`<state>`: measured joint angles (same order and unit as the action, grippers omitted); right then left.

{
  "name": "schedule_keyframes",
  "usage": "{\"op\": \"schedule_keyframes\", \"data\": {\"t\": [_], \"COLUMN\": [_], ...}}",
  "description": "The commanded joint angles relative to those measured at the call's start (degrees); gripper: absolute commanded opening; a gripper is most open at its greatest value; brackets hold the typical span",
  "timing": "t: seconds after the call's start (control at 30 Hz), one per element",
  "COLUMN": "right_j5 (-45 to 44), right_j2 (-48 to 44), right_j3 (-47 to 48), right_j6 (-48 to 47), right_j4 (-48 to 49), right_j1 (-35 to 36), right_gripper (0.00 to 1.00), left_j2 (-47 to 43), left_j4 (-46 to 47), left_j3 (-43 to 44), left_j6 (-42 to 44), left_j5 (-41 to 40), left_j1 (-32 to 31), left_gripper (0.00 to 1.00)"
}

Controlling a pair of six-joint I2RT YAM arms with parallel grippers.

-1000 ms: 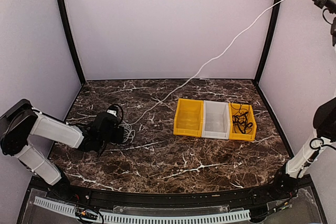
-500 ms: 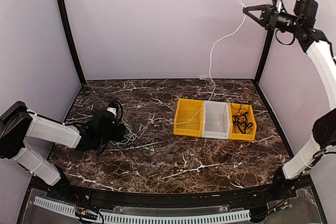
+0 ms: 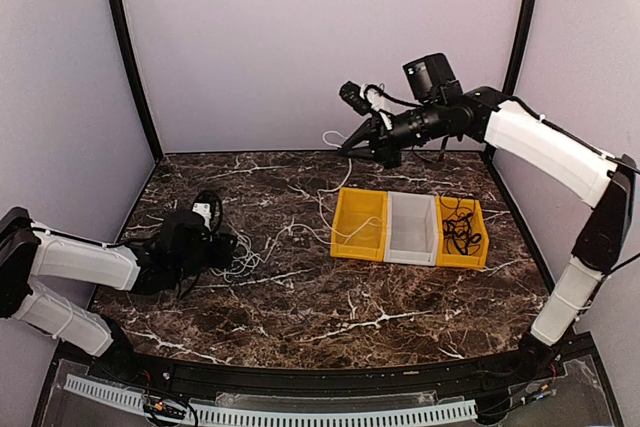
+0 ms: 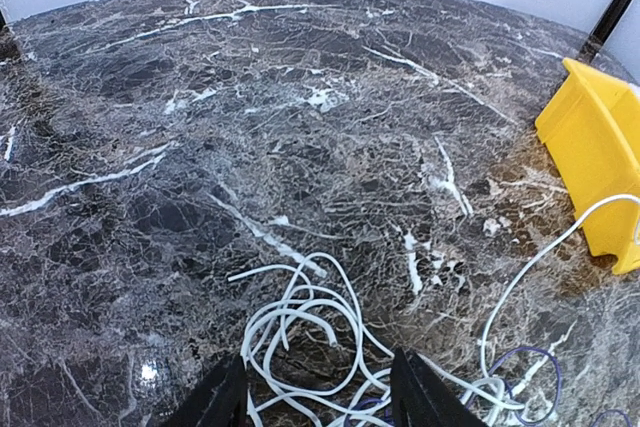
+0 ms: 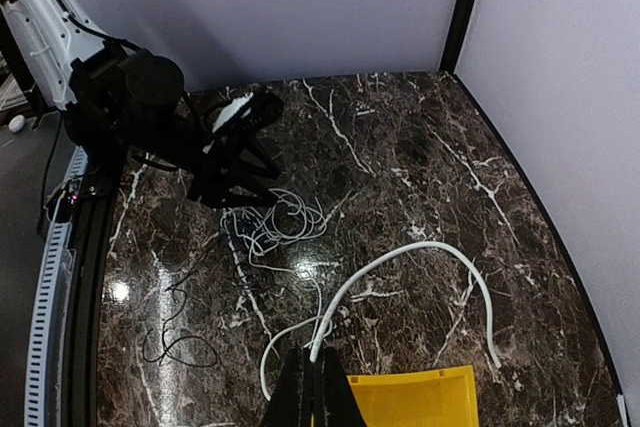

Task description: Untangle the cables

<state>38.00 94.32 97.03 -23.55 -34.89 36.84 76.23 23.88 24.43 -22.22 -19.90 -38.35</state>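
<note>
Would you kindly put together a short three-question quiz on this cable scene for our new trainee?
1. True or false: the right gripper is raised off the table and is pinching a white cable.
2. Which bin holds the black cables? A: the left yellow bin. B: the white bin. C: the right yellow bin.
3. Fill the gap: the left gripper has its fingers apart on either side of a loose coil of ____ cable.
Key: 1 true; 2 C; 3 white.
</note>
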Motion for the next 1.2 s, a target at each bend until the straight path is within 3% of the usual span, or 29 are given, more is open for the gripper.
{"op": "schedule_keyframes", "data": {"t": [0.0, 0.37, 0.43, 0.6, 0.73, 0.9, 1.17], "right_j5": [-7.2, -6.3, -7.3, -13.3, -17.8, -20.3, -23.3], "right_j2": [8.9, 29.0, 32.1, 37.6, 38.4, 39.9, 42.4], "right_j3": [4.1, 18.9, 22.0, 27.5, 26.2, 26.6, 24.8], "right_j6": [-3.9, -3.7, -4.5, -6.8, -8.2, -9.1, -10.3], "right_j4": [-1.9, -5.8, -7.9, -14.5, -15.8, -18.7, -20.2], "right_j1": [2.8, 8.3, 9.2, 10.9, 11.7, 12.2, 14.2], "right_gripper": [0.00, 0.00, 0.07, 0.42, 0.55, 0.63, 0.66], "left_j2": [-5.1, -11.2, -11.1, -10.0, -9.0, -8.5, -9.2], "left_j4": [0.6, 0.6, 1.1, 3.3, 4.4, 4.9, 4.4], "left_j3": [-1.9, -4.3, -4.7, -5.7, -5.8, -5.6, -5.9], "left_j6": [-2.8, -2.9, -3.0, -3.3, -3.4, -3.0, -3.1], "left_j5": [0.9, -0.3, -0.2, 0.1, 0.8, 1.1, 0.8], "left_j1": [0.4, 0.3, 0.4, 0.4, 0.4, 0.4, 0.4], "left_gripper": [0.51, 0.51, 0.51, 0.51, 0.51, 0.51, 0.52]}}
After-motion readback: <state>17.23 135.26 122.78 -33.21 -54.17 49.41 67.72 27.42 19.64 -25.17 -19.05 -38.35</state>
